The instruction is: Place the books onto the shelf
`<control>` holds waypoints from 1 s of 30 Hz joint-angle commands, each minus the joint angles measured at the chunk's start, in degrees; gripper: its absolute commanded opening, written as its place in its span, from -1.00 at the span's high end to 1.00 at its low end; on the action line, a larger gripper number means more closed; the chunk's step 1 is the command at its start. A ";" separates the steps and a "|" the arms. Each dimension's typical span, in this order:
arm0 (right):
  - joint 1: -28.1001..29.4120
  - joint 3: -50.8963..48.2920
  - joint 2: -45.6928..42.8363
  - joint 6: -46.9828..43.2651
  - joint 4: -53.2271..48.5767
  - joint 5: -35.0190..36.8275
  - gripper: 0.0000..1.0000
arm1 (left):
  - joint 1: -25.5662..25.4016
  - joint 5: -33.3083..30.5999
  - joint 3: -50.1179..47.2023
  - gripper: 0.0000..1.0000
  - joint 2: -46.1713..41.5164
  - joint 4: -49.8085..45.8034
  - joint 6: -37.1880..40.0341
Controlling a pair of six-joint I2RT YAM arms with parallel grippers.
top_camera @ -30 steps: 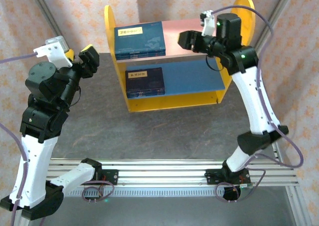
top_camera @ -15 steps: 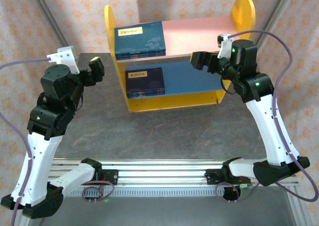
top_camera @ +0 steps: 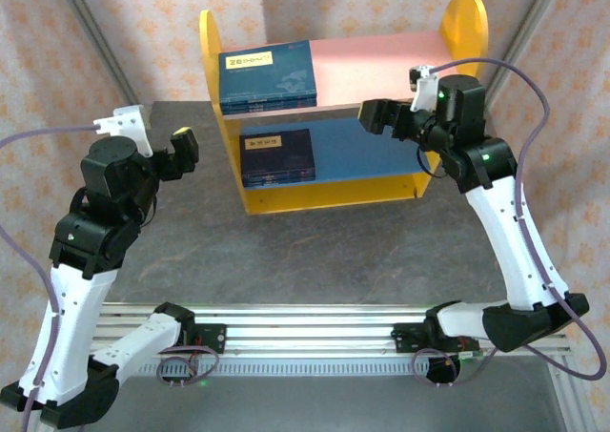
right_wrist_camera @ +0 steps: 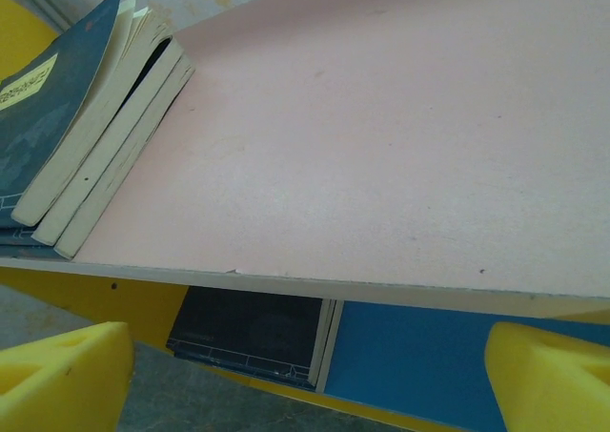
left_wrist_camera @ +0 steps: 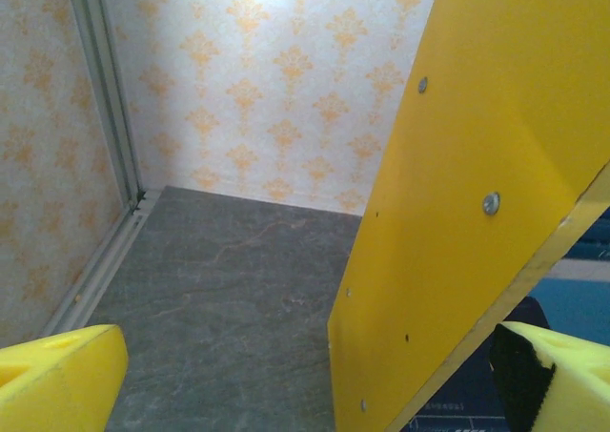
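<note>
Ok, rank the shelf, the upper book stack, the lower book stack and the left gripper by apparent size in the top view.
1. shelf
2. upper book stack
3. lower book stack, slightly smaller-looking, but it lies farther from the camera, so these two may match
4. left gripper
</note>
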 commanded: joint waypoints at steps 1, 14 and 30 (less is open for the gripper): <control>-0.09 -1.94 -0.95 0.63 2.86 -1.47 -0.86 | 0.06 -2.65 -1.55 -0.98 -1.01 -3.23 -0.52; -0.08 -16.29 -7.35 1.42 6.45 -1.77 -0.99 | 0.14 -6.96 -9.65 -0.99 -4.15 -6.82 -3.78; -0.95 -36.52 -18.23 0.98 10.28 36.30 -0.99 | 1.54 -16.95 -28.92 -0.99 -7.31 13.48 1.40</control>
